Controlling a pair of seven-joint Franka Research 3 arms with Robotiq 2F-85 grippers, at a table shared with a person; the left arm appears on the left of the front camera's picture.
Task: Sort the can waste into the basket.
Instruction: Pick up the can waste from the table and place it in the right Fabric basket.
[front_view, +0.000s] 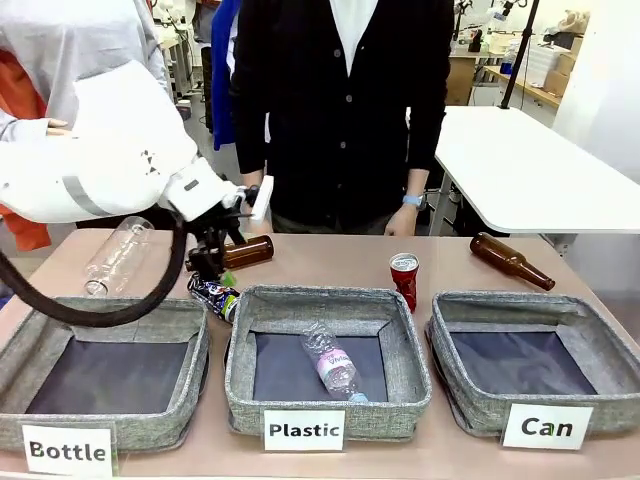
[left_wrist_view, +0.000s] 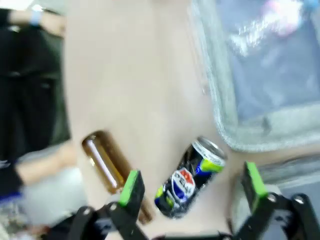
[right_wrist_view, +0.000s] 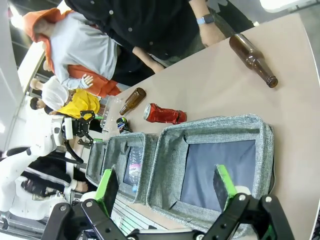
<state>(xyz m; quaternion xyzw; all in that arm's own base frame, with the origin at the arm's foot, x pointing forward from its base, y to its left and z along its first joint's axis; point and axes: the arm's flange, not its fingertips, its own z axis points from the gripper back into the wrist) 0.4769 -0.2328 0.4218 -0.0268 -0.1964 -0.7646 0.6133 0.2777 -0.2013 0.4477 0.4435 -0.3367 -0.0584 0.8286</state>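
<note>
L gripper (front_view: 207, 268) hangs low over the table (front_view: 330, 262), just behind the far-left corner of the Plastic basket (front_view: 395, 345), jaws spread wide. In its wrist cam the dark can (left_wrist_view: 192, 180) lies on its side between the two green pads (left_wrist_view: 131, 187), not pinched, a gap showing on each side. From the front, that can sits right under the gripper, tucked between the Bottle basket (front_view: 190, 325) and the Plastic one, by their far corners. A brown bottle (front_view: 245, 250) lies just behind it.

Red can (front_view: 405, 280) stands upright on the table behind the gap between the Plastic and Can baskets, a bit dented, touching neither gripper. Can basket (front_view: 600, 350) is far right, dark base bare.

R gripper (right_wrist_view: 166, 185) hovers off to the side of the Can basket, tilted towards it, jaws wide apart, nothing between them.

Clear bottle (front_view: 333, 365) lies inside the Plastic basket; 2nd clear bottle (front_view: 118, 255) lies behind the Bottle basket; 2nd brown bottle (front_view: 510, 260) lies behind the Can basket. Person (front_view: 340, 100) in a black cardigan stands at the far side, arms down
</note>
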